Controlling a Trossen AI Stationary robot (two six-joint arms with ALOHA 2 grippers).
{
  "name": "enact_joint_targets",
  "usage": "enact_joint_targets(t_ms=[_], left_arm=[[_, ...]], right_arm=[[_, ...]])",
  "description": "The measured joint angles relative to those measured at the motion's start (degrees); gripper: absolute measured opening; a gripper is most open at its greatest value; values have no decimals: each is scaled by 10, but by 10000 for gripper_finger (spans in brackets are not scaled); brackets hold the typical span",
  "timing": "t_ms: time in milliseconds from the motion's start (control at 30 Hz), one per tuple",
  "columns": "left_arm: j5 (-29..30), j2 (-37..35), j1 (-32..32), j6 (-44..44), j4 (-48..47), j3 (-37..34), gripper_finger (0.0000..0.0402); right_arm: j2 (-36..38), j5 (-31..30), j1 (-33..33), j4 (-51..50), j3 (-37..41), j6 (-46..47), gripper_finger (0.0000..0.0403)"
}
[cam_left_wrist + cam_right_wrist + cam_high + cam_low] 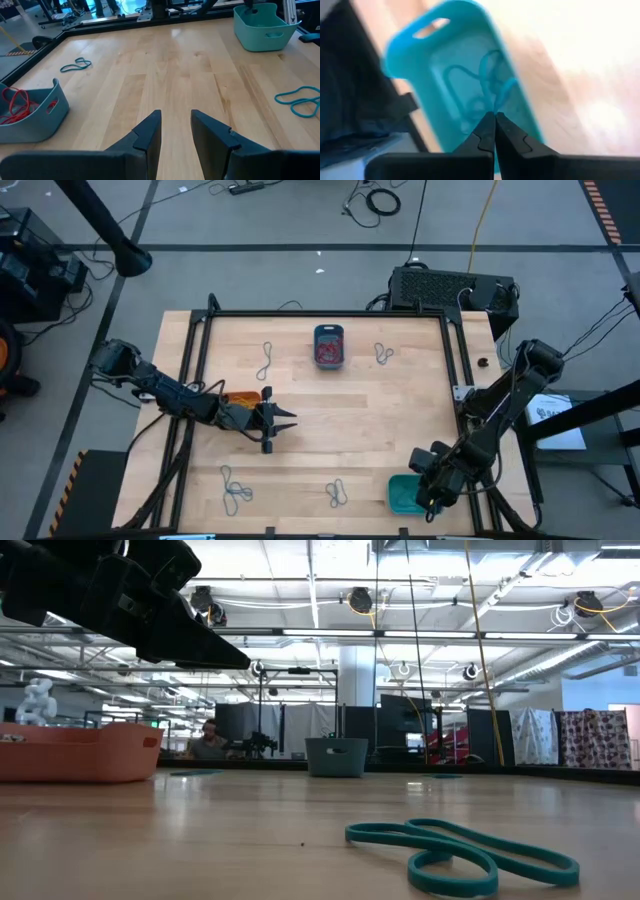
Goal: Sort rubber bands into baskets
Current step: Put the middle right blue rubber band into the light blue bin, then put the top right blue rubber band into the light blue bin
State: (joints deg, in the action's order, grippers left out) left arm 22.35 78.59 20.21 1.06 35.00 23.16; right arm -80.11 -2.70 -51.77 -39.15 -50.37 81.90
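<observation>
Your surface (400,435) is a pale wooden top inside a dark frame, and both arms reach in over it. Your left end effector (284,420) hangs above the wood just beyond the orange basket (240,397), which sits right behind it toward that arm; its fingers (150,132) stand parted with only bare wood between them, holding nothing. Your right end effector (495,125) is poised directly over the turquoise basket (405,493), pinched fully together on a teal rubber band. Under its tips, teal rubber bands (485,82) lie on that basket's floor.

The narrow dark teal-blue basket (329,346) stands well ahead of your left end effector, off to one side, at the far edge of the surface, with red bands (17,105) heaped inside.

Loose bands lie scattered on the wood: one tangle (266,360) and another (383,353) flank the dark basket, and two more (235,490) (337,493) rest by the near edge, between your two end effectors. The nearest one (465,850) is teal and lies flat.
</observation>
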Motion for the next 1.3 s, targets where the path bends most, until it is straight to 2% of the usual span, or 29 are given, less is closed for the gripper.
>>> enact_joint_targets(t_ms=[200, 767, 1200, 1300], left_arm=[[0, 0, 0, 0, 0, 0, 114], [0, 0, 0, 0, 0, 0, 114], [0, 0, 0, 0, 0, 0, 114], [0, 0, 0, -1, 0, 0, 114]], right_arm=[[-1, 15, 0, -37, 0, 42, 0], [7, 30, 5, -5, 0, 44, 3], [41, 45, 29, 17, 0, 30, 107], [51, 18, 42, 15, 0, 6, 117]])
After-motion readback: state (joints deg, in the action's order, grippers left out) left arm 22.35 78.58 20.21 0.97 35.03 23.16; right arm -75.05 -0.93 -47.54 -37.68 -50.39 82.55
